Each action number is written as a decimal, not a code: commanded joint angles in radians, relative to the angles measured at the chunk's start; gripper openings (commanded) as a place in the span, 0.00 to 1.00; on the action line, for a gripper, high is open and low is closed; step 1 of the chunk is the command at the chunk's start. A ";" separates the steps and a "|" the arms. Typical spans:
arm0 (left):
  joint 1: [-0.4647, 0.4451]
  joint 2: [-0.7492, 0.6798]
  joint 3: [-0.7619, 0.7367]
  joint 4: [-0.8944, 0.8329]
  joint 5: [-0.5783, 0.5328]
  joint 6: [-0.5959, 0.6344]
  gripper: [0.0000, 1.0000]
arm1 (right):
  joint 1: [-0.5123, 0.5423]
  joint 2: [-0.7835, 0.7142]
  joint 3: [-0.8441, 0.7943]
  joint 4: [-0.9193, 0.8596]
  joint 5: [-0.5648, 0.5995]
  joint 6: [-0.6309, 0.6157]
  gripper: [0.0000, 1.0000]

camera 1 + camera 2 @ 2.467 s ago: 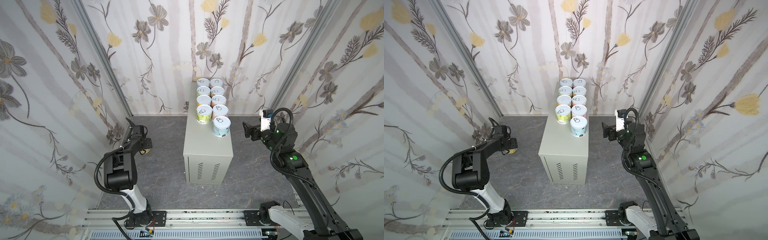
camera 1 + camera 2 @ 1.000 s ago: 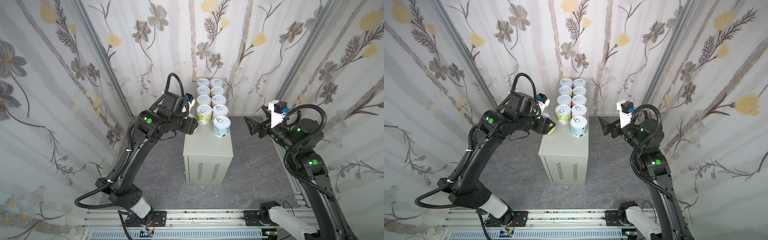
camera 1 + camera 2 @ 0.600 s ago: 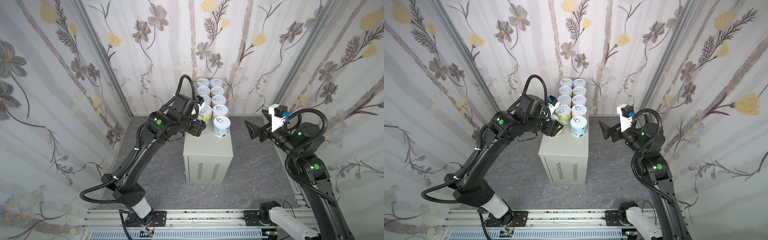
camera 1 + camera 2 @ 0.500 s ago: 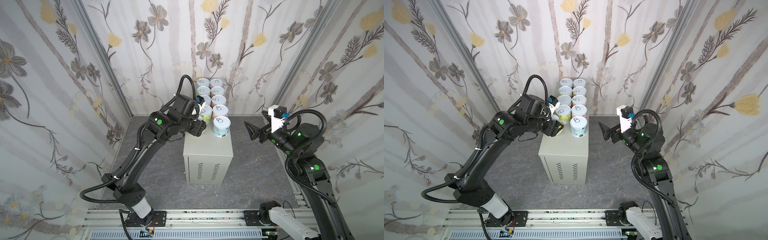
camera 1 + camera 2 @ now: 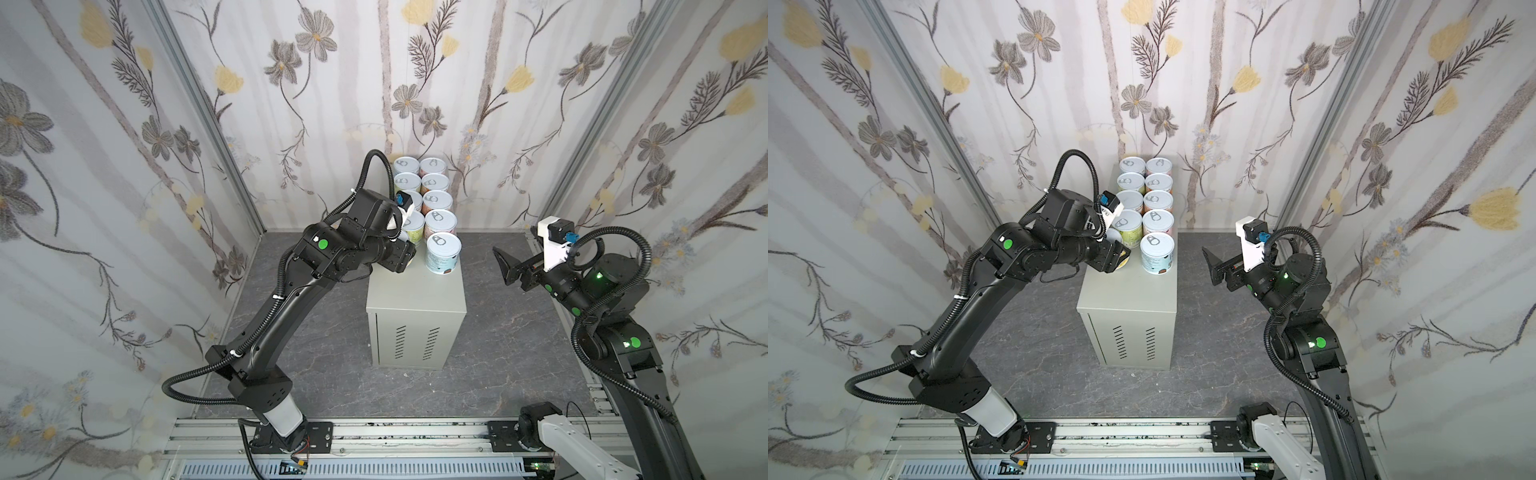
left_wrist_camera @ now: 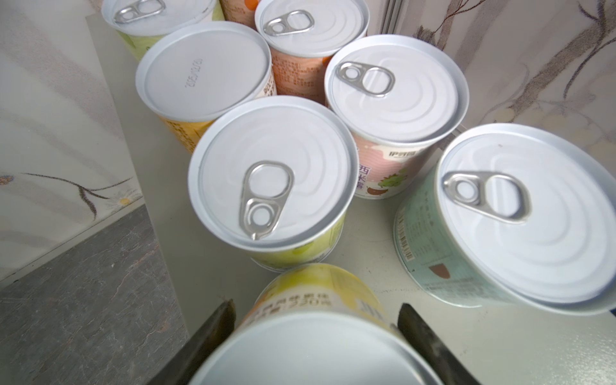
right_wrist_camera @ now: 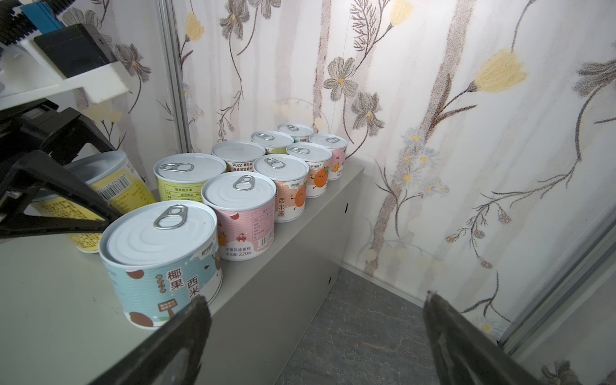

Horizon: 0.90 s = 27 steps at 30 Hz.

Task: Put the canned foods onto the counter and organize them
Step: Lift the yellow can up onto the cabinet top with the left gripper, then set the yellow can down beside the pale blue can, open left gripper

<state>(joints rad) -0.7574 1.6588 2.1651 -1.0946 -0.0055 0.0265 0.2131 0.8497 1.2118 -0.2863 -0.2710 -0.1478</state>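
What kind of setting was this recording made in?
Probably a staged robot test booth, not a real kitchen: flowered wall panels, an aluminium mounting rail along the floor, a metal cabinet standing in as counter.

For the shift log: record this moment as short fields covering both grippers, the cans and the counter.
left gripper: shut on yellow can, held tilted at the near end of the left column
contact: cannot tell whether the yellow can rests on the counter
right gripper: open, empty, off the counter's right side
standing cans: nine upright on the counter, in two columns
neighbour: pale blue can, beside the yellow can, not touching it
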 commanded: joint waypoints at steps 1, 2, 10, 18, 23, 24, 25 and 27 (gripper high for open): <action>-0.002 0.007 -0.007 -0.099 -0.010 -0.003 0.69 | 0.000 -0.006 -0.004 0.021 0.044 -0.033 1.00; -0.002 0.005 -0.008 -0.099 -0.007 -0.003 0.69 | 0.000 -0.006 -0.003 0.023 0.046 -0.036 1.00; -0.002 0.010 -0.013 -0.096 -0.013 0.003 0.72 | 0.000 -0.030 -0.021 0.020 0.057 -0.039 1.00; -0.003 0.024 -0.011 -0.090 -0.026 0.004 0.75 | 0.000 -0.077 -0.063 0.017 0.083 -0.053 1.00; -0.003 0.029 -0.013 -0.087 -0.015 0.004 0.81 | 0.000 -0.071 -0.069 0.022 0.042 -0.045 1.00; -0.003 0.027 -0.014 -0.084 -0.012 0.006 0.81 | 0.000 -0.069 -0.069 0.024 0.032 -0.042 1.00; -0.003 0.023 -0.016 -0.081 -0.010 0.011 0.82 | 0.000 -0.066 -0.070 0.028 0.022 -0.037 1.00; -0.005 0.015 -0.018 -0.068 -0.027 0.017 0.85 | 0.000 -0.059 -0.071 0.031 -0.004 -0.029 1.00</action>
<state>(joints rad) -0.7612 1.6829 2.1502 -1.1492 -0.0242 0.0269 0.2131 0.7841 1.1431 -0.2874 -0.2279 -0.1833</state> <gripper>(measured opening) 0.845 0.996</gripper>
